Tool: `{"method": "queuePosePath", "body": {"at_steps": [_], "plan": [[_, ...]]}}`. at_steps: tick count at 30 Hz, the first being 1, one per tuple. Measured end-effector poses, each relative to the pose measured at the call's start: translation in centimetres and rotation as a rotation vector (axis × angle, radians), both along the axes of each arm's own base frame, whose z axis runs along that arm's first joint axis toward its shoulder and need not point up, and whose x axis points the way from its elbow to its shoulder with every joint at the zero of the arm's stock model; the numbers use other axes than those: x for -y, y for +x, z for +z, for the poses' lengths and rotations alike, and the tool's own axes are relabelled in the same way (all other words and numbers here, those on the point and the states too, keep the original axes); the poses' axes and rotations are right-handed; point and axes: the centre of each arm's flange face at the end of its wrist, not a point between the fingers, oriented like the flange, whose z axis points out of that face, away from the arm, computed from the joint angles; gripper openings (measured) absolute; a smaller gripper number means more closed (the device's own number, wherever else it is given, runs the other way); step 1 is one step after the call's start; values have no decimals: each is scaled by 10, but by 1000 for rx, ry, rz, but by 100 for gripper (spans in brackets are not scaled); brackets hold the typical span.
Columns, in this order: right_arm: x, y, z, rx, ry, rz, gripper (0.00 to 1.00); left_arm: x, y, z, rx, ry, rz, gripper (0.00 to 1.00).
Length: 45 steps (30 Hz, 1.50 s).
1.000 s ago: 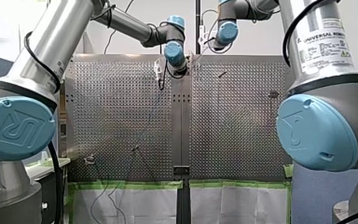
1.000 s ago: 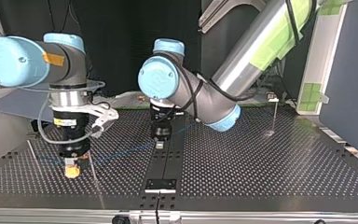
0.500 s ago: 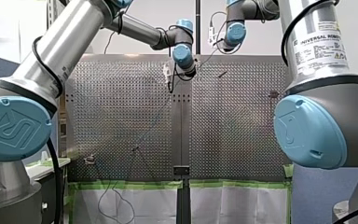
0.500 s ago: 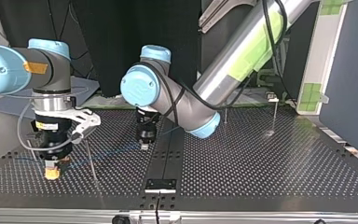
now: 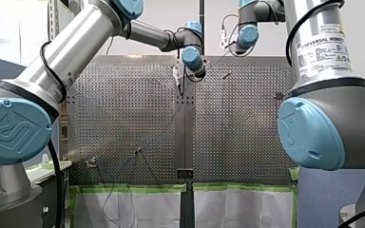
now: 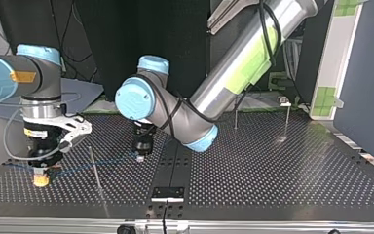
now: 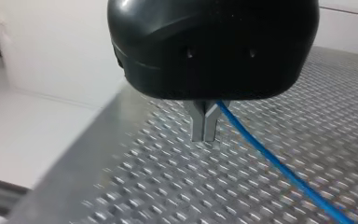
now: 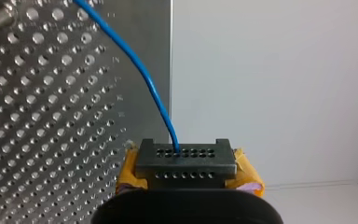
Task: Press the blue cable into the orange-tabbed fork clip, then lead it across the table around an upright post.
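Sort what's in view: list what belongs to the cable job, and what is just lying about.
Job: blue cable; left end effector and right end effector, both shut on it; nearby upright post; perforated table.

Lying about: two far posts; black centre strip; green tape.

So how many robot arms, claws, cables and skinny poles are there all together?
Silver robot arms with light-blue joints: 2
Claws: 2
Thin blue cable: 1
Thin metal posts: 3
Total: 8
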Motion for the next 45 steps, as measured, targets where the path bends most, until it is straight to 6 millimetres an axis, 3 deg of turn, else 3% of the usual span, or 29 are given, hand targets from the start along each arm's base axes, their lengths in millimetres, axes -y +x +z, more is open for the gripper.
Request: {"method": "queuePosePath", "body": {"at_steps": [4,15,28,34,38,45], "plan": [[4,-7,-2,-1,4,-11,0,4,3,16,29,-41,-15,0],[13,-26,-14,-8,27,-43,0,23,17,20,58,-78,-31,0],[22,-44,-30,-2,56,-64,0,34,28,53,142,-146,-44,0],[30,-51,-40,-2,73,-68,0,37,30,36,145,-147,-51,0],[38,-51,-56,-8,97,-65,0,38,33,17,131,-136,-54,0],[47,-54,-67,-11,112,-67,0,37,32,-14,93,-106,-70,0]]}}
